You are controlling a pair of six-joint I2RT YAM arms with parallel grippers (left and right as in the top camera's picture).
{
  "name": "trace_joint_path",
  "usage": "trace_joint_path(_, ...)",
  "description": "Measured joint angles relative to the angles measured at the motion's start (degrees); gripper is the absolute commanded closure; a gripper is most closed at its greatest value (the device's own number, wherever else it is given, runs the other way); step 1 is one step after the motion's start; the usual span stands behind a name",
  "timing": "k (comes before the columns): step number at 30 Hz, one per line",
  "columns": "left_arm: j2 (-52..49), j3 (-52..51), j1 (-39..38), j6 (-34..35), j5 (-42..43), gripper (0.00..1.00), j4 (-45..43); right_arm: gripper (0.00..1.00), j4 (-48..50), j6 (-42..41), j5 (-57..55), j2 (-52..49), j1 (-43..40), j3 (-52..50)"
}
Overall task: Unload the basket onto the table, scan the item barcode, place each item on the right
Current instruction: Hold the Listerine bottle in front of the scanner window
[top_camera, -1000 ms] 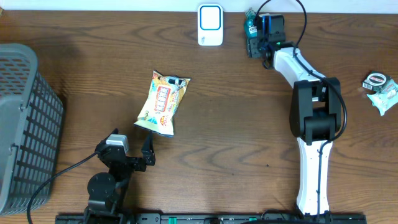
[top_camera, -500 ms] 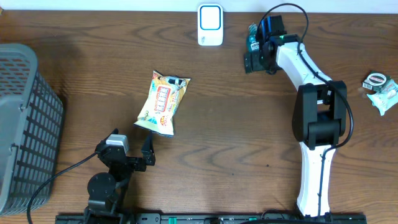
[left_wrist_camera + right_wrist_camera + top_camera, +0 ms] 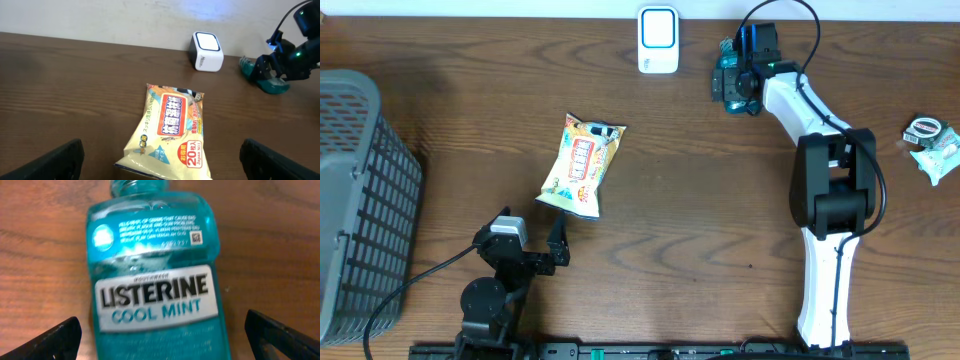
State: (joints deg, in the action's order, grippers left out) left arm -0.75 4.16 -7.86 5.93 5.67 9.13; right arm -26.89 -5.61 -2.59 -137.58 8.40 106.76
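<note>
The Listerine bottle (image 3: 155, 280) lies flat beneath the wide-spread right fingers (image 3: 50, 339).

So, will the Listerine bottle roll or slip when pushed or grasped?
Probably no rolling: the Listerine bottle lies on a broad flat face. Its glossy plastic looks slippery. It seems filled, so likely heavy for its size.

The table (image 3: 670, 200) is dark brown wood with a clear grain and a soft sheen. The bottle (image 3: 150, 240) is transparent teal plastic, glossy, with a smooth white label (image 3: 156, 299). The wipes pack (image 3: 167, 132) is shiny, slightly wrinkled plastic film. The scanner (image 3: 658, 40) is smooth white plastic. The basket (image 3: 380, 220) is a matt grey plastic grid.
</note>
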Motion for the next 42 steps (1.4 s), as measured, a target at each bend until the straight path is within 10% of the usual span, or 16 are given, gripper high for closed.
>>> trace_joint_path(3,0.00,0.00,0.00,-0.02,0.00,0.02,-0.02,0.10,1.79,0.68,0.17,-1.31,-0.04,0.33)
trace_joint_path(8,0.00,0.00,0.00,0.00,-0.02,0.02,0.00,0.62,1.14,2.40,1.11,-2.32,-0.02,1.92)
trace_joint_path(12,0.00,0.00,0.00,-0.02,0.00,0.02,-0.02,0.77,-1.22,4.15,-0.94,0.17,0.22,4.72)
trace_joint_path(39,0.00,0.00,0.00,0.00,0.00,0.02,0.00,0.69,-19.80,4.76,4.81,-1.49,0.09,9.77)
trace_joint_path(42,0.00,0.00,0.00,0.00,0.00,0.02,0.00,0.87,-19.71,5.16,4.74,-1.66,0.17,9.62)
